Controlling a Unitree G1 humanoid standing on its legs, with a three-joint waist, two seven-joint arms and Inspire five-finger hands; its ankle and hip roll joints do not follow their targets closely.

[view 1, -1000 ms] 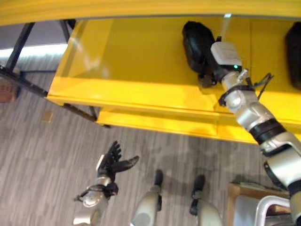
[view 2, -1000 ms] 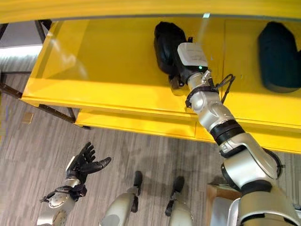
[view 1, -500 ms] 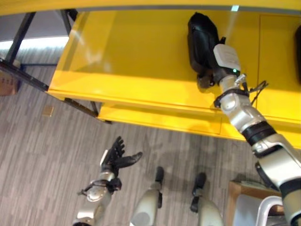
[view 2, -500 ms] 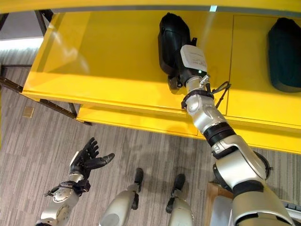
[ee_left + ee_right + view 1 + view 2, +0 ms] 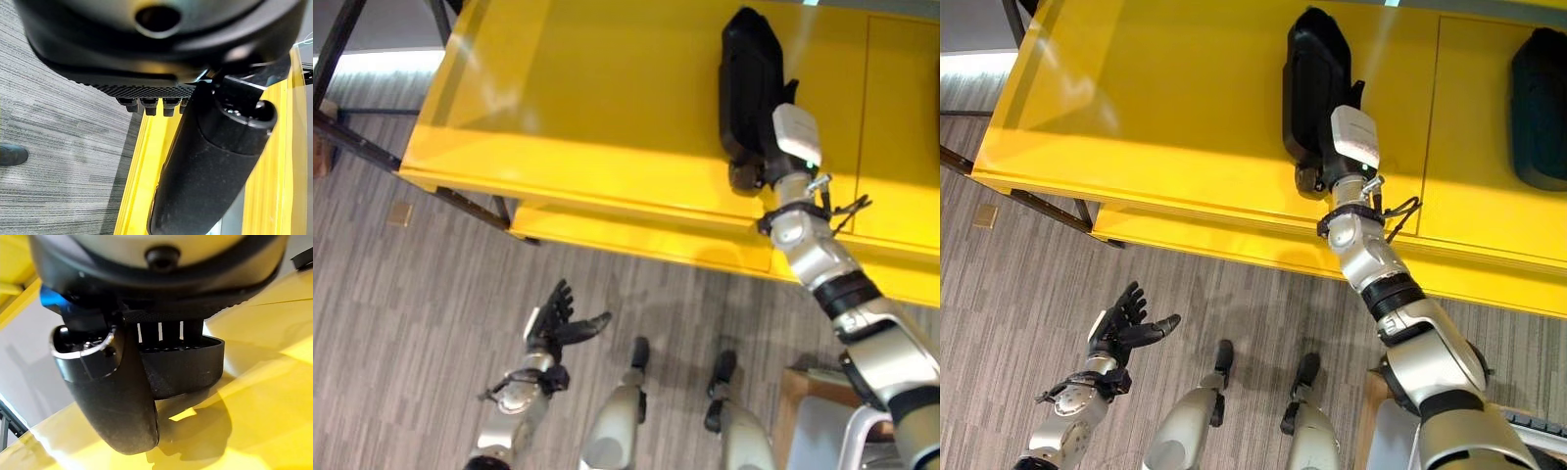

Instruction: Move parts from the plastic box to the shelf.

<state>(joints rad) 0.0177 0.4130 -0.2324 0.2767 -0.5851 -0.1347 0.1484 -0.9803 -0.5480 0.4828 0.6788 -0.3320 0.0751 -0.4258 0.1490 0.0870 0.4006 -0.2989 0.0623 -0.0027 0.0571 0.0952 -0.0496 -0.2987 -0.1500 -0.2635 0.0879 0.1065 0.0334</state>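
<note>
I see the black part (image 5: 1314,83) held just above the yellow shelf (image 5: 1165,108), lengthwise from the shelf's front edge toward its back. My right hand (image 5: 1317,176) is at the part's near end, just inside the shelf's front edge; in the right wrist view the thumb (image 5: 115,391) and fingers reach around the part's rounded end, so I read it as grasping the part. A second dark part (image 5: 1540,108) lies on the same shelf, well apart to the right. My left hand (image 5: 1121,328) hangs over the grey floor (image 5: 1018,284) in front of the shelf, fingers spread and relaxed, holding nothing.
</note>
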